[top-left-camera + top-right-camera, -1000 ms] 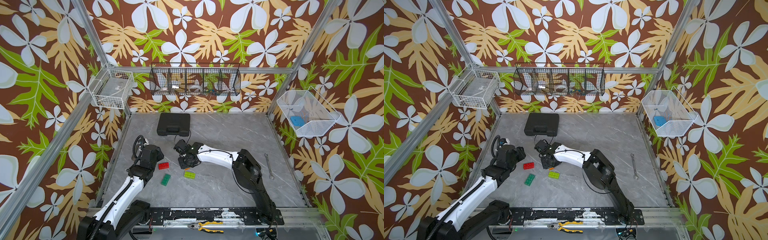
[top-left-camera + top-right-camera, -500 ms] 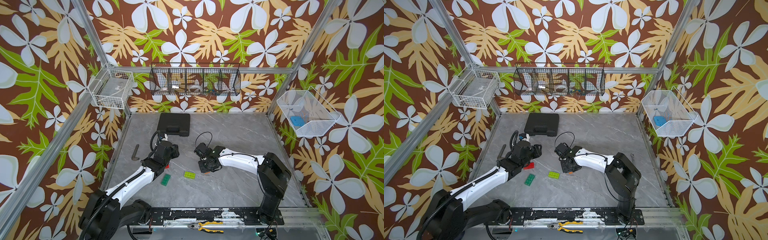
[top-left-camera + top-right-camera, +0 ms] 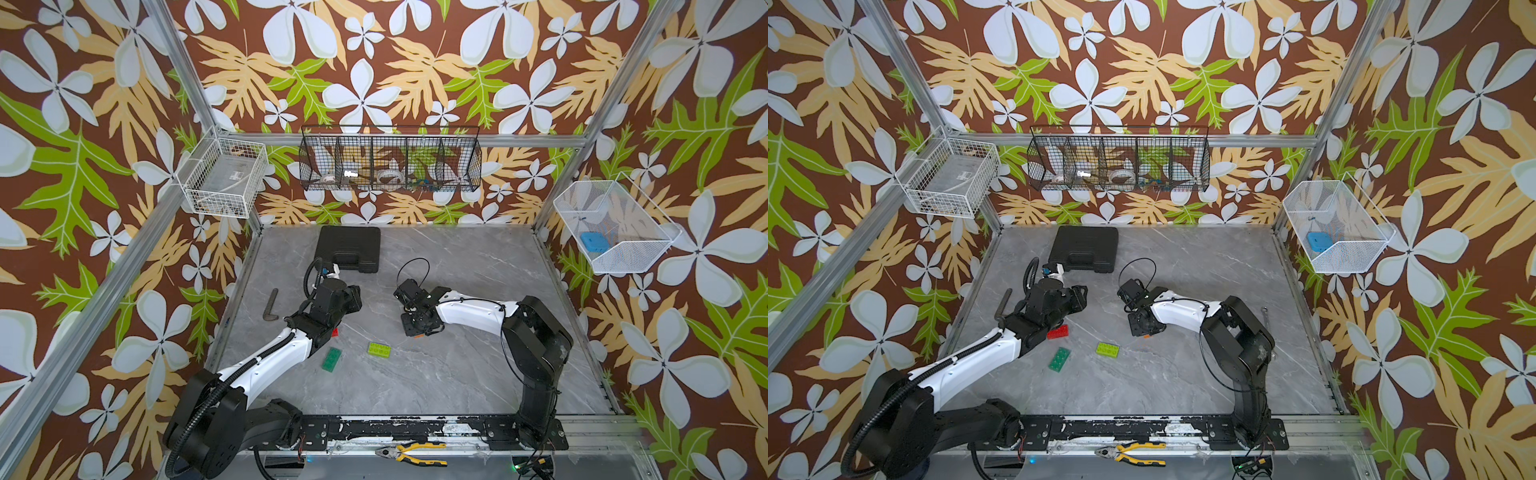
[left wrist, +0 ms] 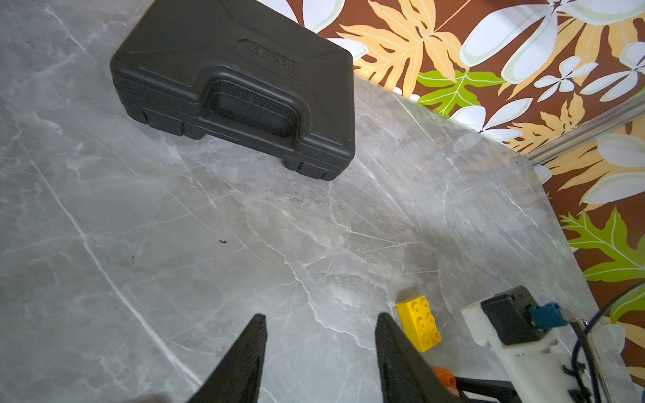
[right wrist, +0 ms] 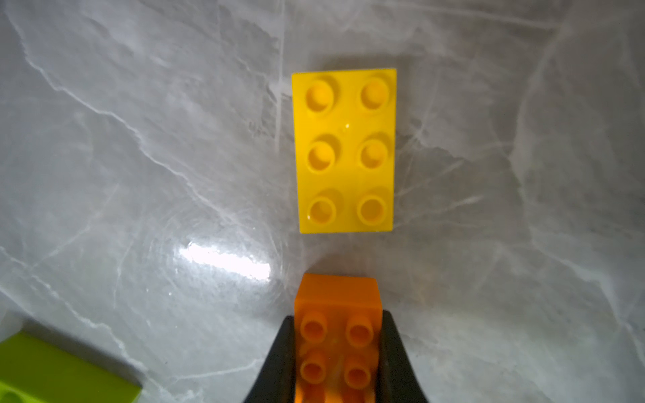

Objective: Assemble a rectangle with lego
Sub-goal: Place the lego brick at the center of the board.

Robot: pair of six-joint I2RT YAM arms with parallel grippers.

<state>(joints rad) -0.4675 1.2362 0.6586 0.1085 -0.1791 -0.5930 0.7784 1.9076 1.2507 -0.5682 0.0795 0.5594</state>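
Two moves have been made within the last second. The right pincer [image 5: 337, 315], clamped on the orange brick [image 5: 336, 289], has been carried away from the loose bricks to a barer patch of bench [image 3: 457, 374], where the yellow brick [image 5: 345, 150] lies flat just ahead, untouched. The left pincer [image 4: 321, 315], part open and empty, has been swung forward past the red brick [image 3: 1058, 331]. The lime green brick [image 3: 379, 350] and dark green brick [image 3: 331, 358] are left unmoved. No rectangle is begun; setting orange beside yellow is judged the step in hand.
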